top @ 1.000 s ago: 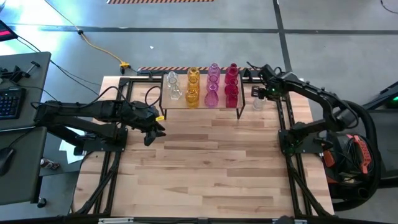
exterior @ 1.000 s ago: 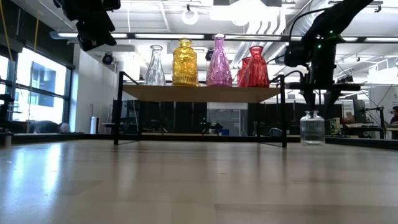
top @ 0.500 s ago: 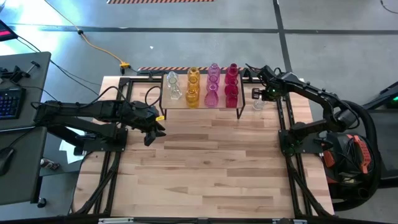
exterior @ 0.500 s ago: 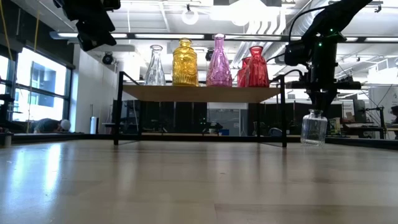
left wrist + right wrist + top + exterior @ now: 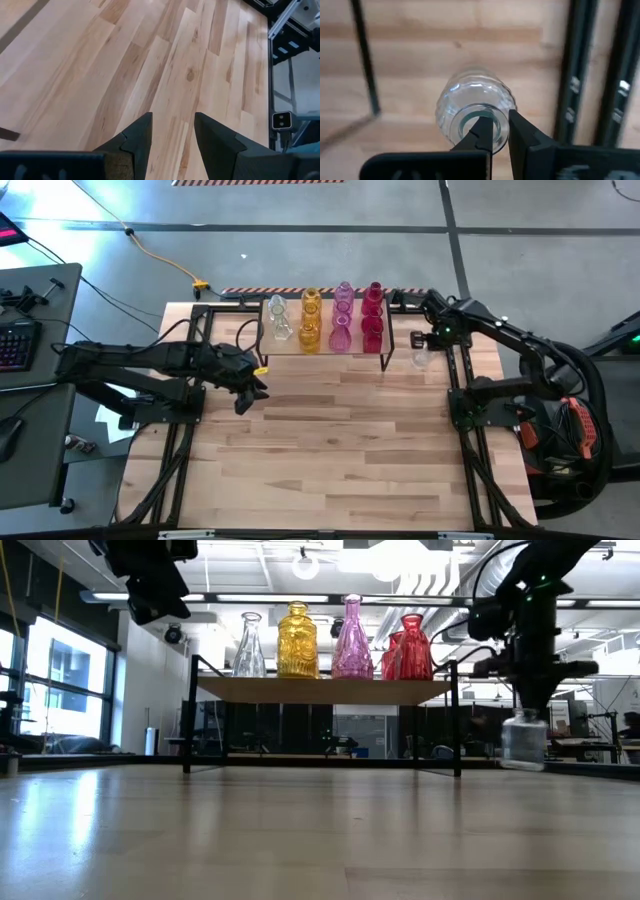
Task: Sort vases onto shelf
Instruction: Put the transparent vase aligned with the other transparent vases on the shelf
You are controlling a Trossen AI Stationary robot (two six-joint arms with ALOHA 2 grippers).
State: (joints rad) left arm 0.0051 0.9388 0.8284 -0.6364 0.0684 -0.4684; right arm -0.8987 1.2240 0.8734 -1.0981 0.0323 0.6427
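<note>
Over bare planks at the table's [image 5: 330, 440] left-center, the left gripper [image 5: 250, 392] hovered w/ fingers slightly apart, gripping nothing. Farther back, just right of the shelf [image 5: 325, 348], the right gripper [image 5: 532, 706] was clamped on the rim of a clear vase [image 5: 523, 739], 1 finger inside the mouth, vase lifted off the tabletop. On the shelf stood 4 rows of vases [image 5: 328, 643]: clear, amber, pink, red.

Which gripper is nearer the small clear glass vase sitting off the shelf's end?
Right. The right gripper is shut on the small clear glass vase at its rim, one finger inside the neck. The left gripper hovers far off, beyond the shelf's other end.
</note>
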